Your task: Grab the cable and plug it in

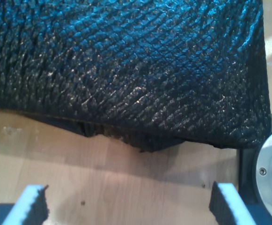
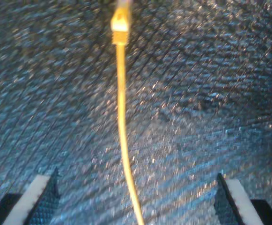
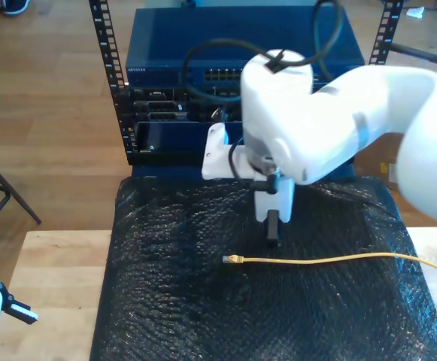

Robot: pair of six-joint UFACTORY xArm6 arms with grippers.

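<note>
So the black textured mat [image 3: 203, 316] covers most of the table [image 3: 53, 286], and the cable [image 3: 316, 260] lies across it, plug end [image 3: 233, 259] free. My second gripper [image 2: 136, 197] hovers over it, jaws spread, nothing held. My first gripper [image 1: 128, 204] is also released, over bare wood.

The exterior view looks down from high in front, facing the rack [image 3: 233, 75]. Both wrist views look close along their fingers — the second shares the black mat [image 2: 210, 93] with it, the first its edge on the desk [image 1: 103, 187].
</note>
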